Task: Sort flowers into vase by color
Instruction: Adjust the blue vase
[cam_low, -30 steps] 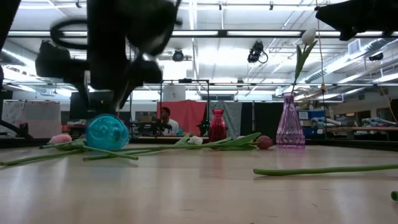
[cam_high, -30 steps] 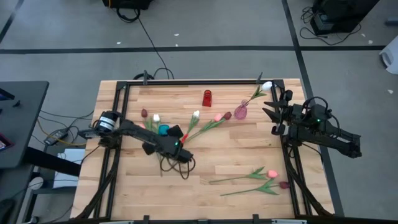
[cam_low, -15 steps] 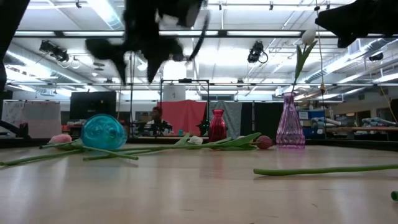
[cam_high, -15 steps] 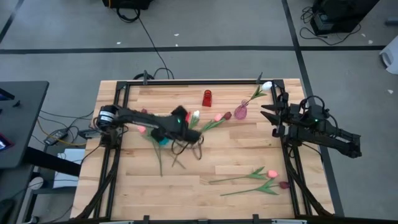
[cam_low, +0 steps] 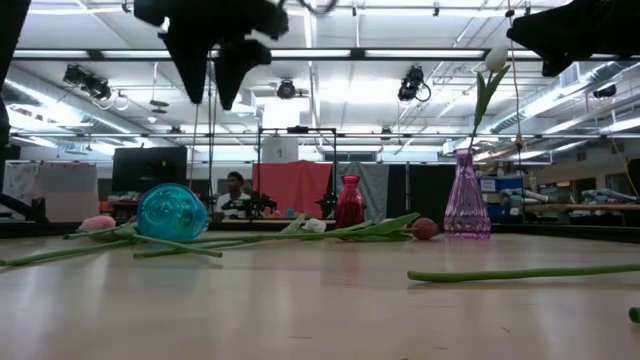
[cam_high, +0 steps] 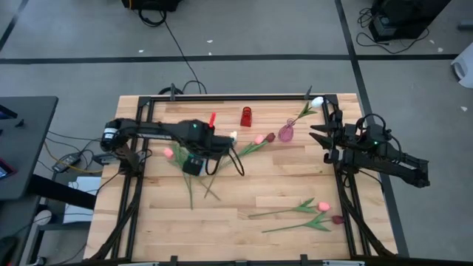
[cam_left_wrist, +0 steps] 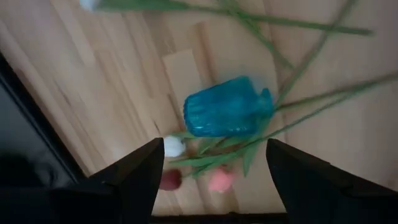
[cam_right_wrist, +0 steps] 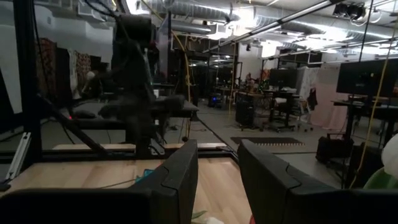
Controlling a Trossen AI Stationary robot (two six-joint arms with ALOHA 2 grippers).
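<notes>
**Tulips scattered, one in a vase**

One white tulip (cam_high: 316, 102) stands tilted in the pink glass vase (cam_high: 286, 134) at the far right, its head leaning out toward the table's right edge. A loose bunch (cam_high: 251, 145) lies flat mid-table beside that vase: white, pink and dark red heads, green stems fanning left. Two more (cam_high: 299, 216) rest at the near right, a pink head and a dark red one pointing right. Another pink head (cam_high: 168, 153) lies left, by the toppled blue vase (cam_left_wrist: 227, 106).

The tabletop (cam_high: 244, 192) is pale striped wood inside a black frame (cam_high: 140, 177). Below the dark left tool (cam_left_wrist: 211, 180) lies a turquoise vase (cam_left_wrist: 227, 106) among green stems with white, pink and dark red flowers (cam_left_wrist: 186, 177). Near the black right tool (cam_high: 319, 134) stand a pink-violet vase (cam_low: 466, 195) holding a white tulip (cam_low: 495, 58) and a red vase (cam_low: 349, 202).
</notes>
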